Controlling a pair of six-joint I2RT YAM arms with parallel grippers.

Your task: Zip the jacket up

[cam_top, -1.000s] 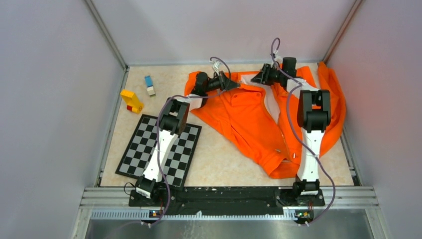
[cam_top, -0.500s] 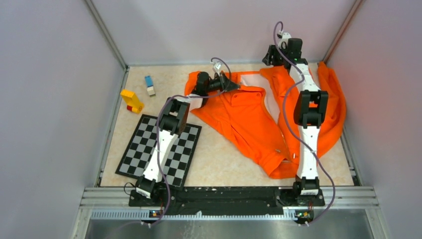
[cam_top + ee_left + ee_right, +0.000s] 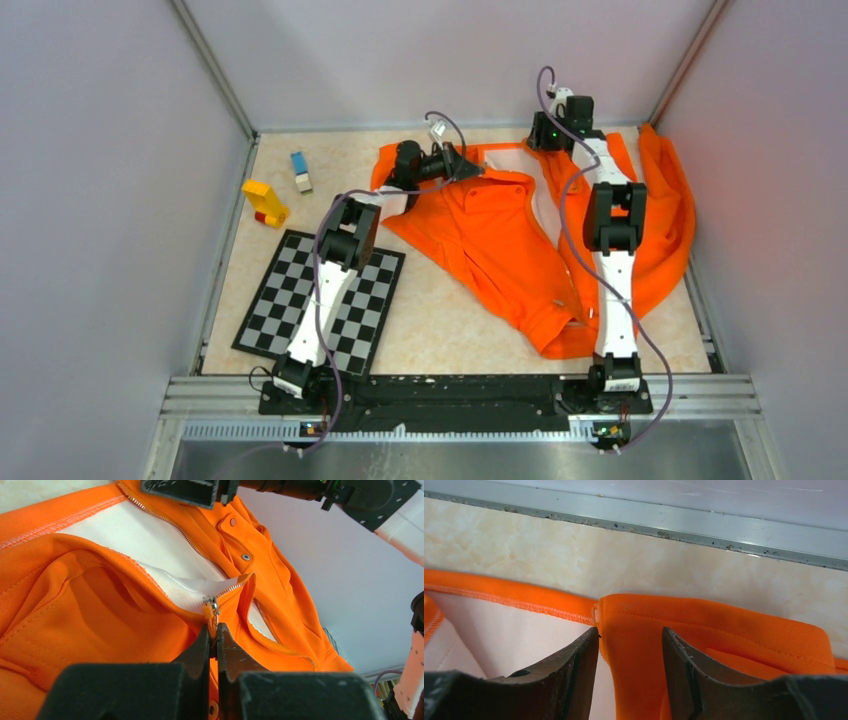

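Jacket (image 3: pixel 490 240): bright orange fabric, pale lining, metal snaps, spread open on far right of marbled table (image 3: pixel 440 310); left fingers (image 3: pixel 202 647) pinching orange zipper pull (image 3: pixel 209 609); right fingers (image 3: pixel 574 665) parted over stitched edge.

Table (image 3: pixel 450 310): pale beige marbled top, walled on three sides, with a metal rail along the far edge. Jacket (image 3: pixel 500 240) lies crumpled on the right half, running from the far edge toward the near edge. Pale lining shows at the far side, and one side is bunched against the right wall. Checkerboard (image 3: pixel 262 312) lies flat at near left, skewed, apart from the jacket. Yellow block (image 3: pixel 264 202) sits just beyond the checkerboard. Blue-and-white block (image 3: pixel 301 171) sits farther back, near the yellow block but not touching it.
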